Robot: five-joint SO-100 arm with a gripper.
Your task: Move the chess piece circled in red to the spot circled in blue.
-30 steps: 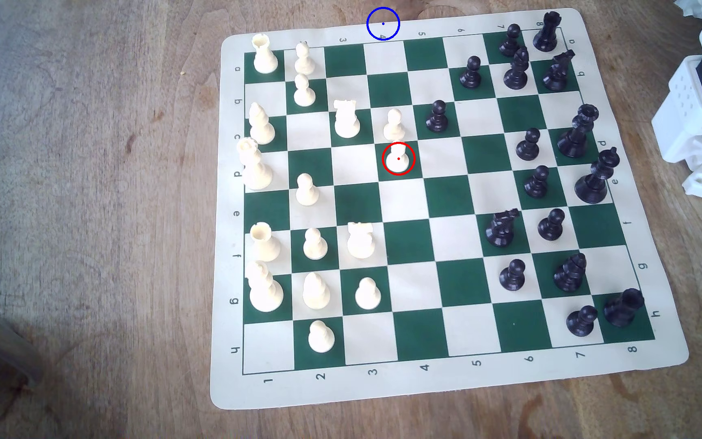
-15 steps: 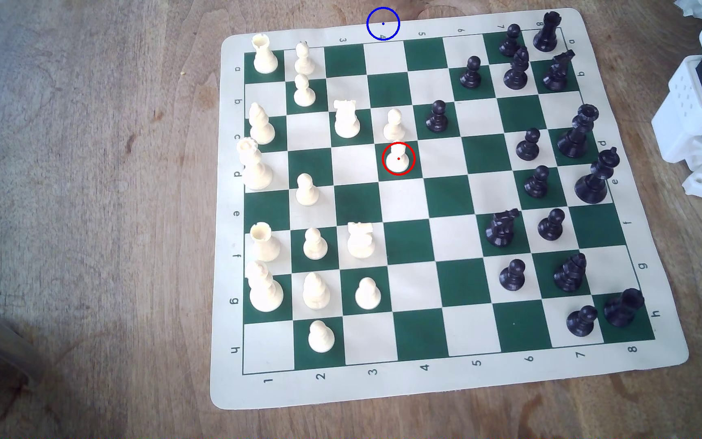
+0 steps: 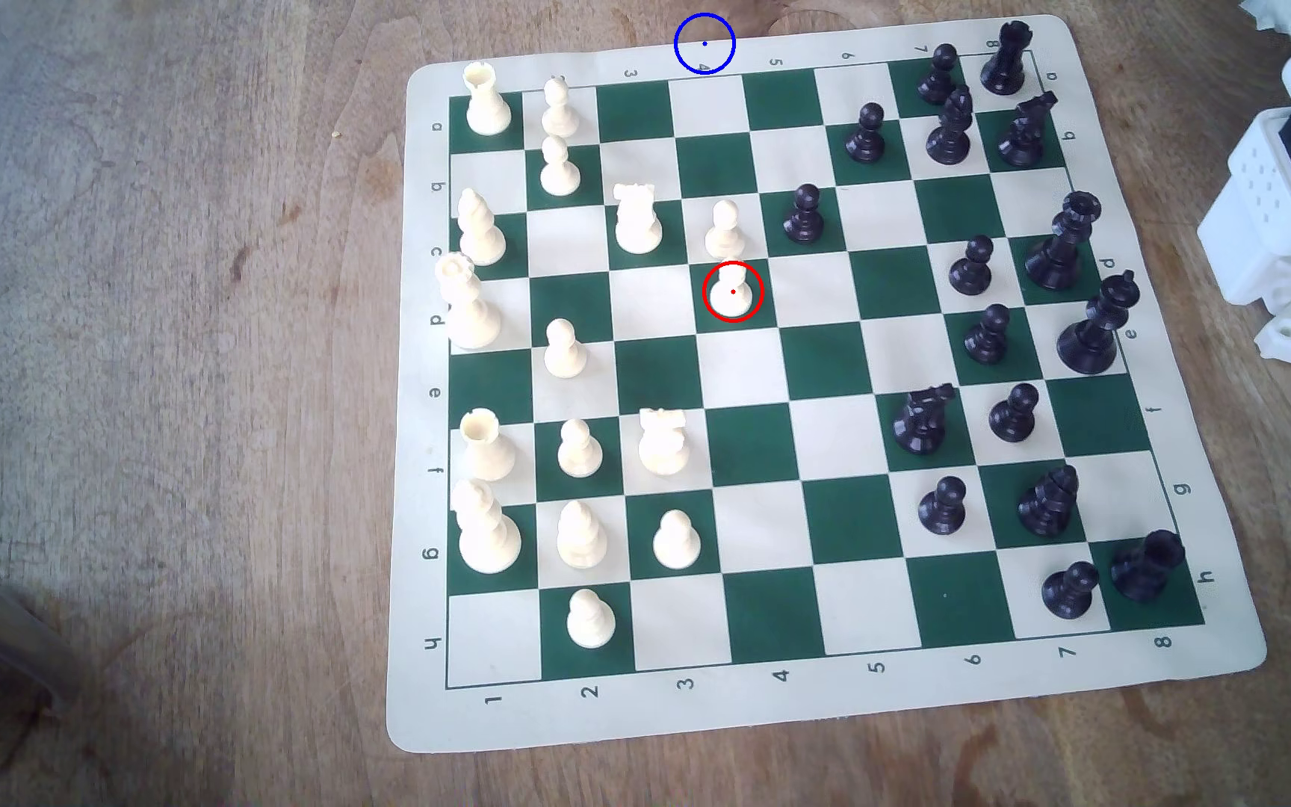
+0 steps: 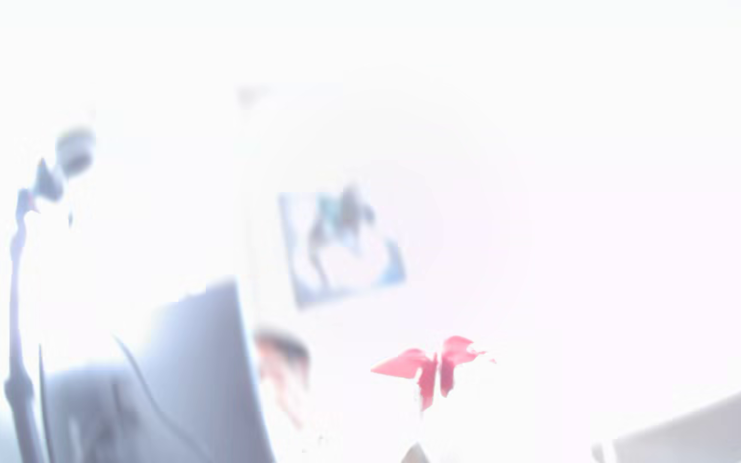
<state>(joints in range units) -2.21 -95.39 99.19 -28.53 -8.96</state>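
Exterior view: wooden counter [image 3: 161, 388], chess board [image 3: 782, 698] on it, arm [image 3: 1287, 194] folded off the board at the view's right edge. Chess piece [image 3: 732, 293] stands untouched on its green square inside the red ring. Spot [image 3: 704, 54] at the board's top margin, unoccupied. Nothing done yet; reach, grasp, carry and placing all remain. Hand's opening: cannot tell, wrist view washed out.

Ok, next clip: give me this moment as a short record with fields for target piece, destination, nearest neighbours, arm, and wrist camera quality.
target piece: white pawn in the red ring, upright on a green square
destination: blue ring, straddling the board's top border and the wooden table
nearest neighbours: second white pawn just above it in the exterior view; black pawn up and to its right
arm: white arm base at the exterior view's right edge, off the board
wrist camera quality: overexposed, blurred, shows nothing of the board
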